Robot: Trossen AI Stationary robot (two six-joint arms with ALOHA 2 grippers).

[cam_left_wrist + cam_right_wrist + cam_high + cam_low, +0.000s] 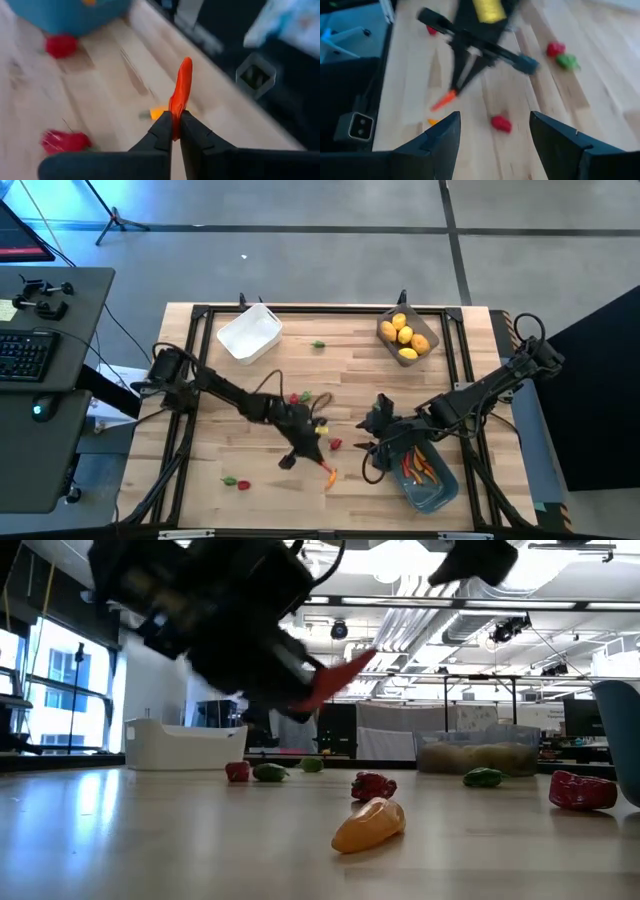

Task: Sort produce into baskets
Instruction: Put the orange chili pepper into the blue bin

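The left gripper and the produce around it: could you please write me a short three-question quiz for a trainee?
1. True or false: the left gripper is shut on a thin red-orange pepper.
2. Which basket holds the yellow fruits? A white, B translucent grey, C blue.
3. Fill in: the right gripper is ___ and holds nothing.

Key: 1 true. 2 B, the grey basket. 3 open.

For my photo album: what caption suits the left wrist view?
Left hand shut on a thin orange-red pepper above the wooden table.
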